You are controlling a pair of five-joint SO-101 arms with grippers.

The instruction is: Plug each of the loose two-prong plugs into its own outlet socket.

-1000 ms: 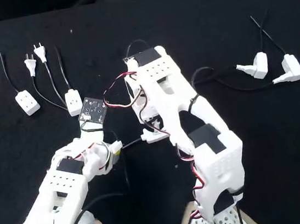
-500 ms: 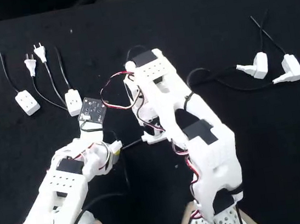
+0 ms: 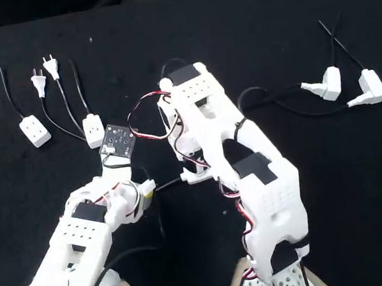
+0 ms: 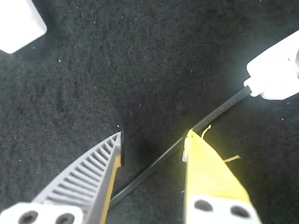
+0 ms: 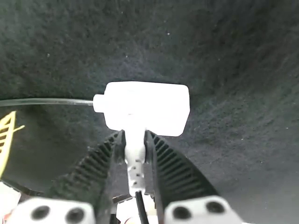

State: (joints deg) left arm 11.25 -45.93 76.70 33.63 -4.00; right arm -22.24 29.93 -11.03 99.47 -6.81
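Right gripper (image 5: 134,137) clamping white plastic plug (image 5: 135,158) at white socket block (image 5: 147,107);
left gripper (image 4: 152,139) wide astride black cord (image 4: 219,109); steadying, I reckon

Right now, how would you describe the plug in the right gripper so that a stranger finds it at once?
On the black table, look at the middle, where the two white arms meet. There the right gripper is shut on a white plug that touches a white socket block. The two plugs at the far left lie loose.
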